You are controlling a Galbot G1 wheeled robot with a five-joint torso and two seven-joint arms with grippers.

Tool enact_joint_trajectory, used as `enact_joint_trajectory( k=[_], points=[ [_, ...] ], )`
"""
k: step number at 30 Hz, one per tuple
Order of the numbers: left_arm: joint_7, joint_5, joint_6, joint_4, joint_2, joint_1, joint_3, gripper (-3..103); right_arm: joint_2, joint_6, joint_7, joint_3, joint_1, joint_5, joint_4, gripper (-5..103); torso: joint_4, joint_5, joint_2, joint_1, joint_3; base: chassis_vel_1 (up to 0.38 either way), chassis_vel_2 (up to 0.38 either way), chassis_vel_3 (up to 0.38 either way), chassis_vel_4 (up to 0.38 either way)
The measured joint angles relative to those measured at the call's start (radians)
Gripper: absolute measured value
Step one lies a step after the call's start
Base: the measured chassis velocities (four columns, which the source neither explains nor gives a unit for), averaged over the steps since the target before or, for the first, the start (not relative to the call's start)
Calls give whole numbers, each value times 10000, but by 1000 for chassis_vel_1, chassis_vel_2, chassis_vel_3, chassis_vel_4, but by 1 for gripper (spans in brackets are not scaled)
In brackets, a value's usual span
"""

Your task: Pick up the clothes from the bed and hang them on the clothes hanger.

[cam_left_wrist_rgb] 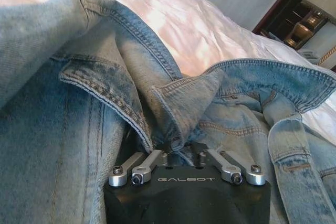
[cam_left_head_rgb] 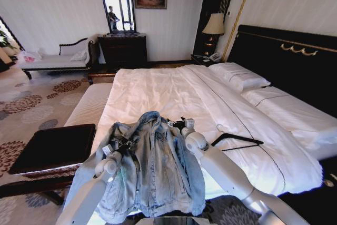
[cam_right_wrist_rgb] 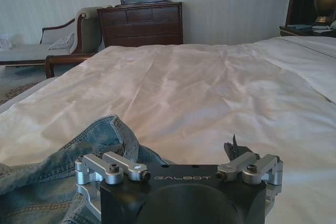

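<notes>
Head view first: the denim jacket (cam_left_head_rgb: 150, 169) lies spread on the near end of the bed (cam_left_head_rgb: 158, 90), collar pointing toward the far side. Both arms reach forward from below. The left gripper (cam_left_head_rgb: 120, 146) sits on the jacket's left shoulder area, and the right gripper (cam_left_head_rgb: 180, 125) is up by the collar. The black clothes hanger (cam_left_head_rgb: 238, 140) lies flat on the duvet to the right, well apart from the jacket.

Left wrist view: the left gripper (cam_left_wrist_rgb: 184, 153) is buried in a bunched fold of the denim jacket (cam_left_wrist_rgb: 79, 103), linkages drawn in, clamped on the fabric.

Right wrist view: the right gripper (cam_right_wrist_rgb: 189, 156) has its linkages spread wide, nothing between them, with the jacket (cam_right_wrist_rgb: 68, 156) just beside it.
</notes>
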Motion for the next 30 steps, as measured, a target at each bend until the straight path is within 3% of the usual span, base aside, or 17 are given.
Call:
enact_joint_trajectory(
  k=[2, 3, 4, 20, 30],
  points=[
    [-7, -53, 0, 12, 44, -52, -3, 14, 44, 1, 3, 13, -24, -20, -9, 100, 0, 0, 0, 0, -1, 0, 0, 0, 0],
    [-8, -64, 0, 18, 59, -64, -3, 14, 54, 1, 4, 18, -32, -25, -11, 100, 0, 0, 0, 0, -1, 0, 0, 0, 0],
    [5, -39, -16, 47, 150, -110, 27, 4, 99, 5, 7, 44, -76, -54, -16, 100, 0, 0, 0, 0, -1, 0, 0, 0, 0],
    [-191, -541, 24, -668, 994, -505, -86, 3, 273, 7, 27, 73, -107, -62, 106, 100, -1, 0, 0, 0, -1, 0, 0, 0, 0],
    [-232, -1136, 76, -1047, 1537, -253, -1037, 3, 218, -35, 88, 118, -107, 11, 234, 100, -1, 1, 0, 0, -1, 0, 0, 0, 0]
  ],
)
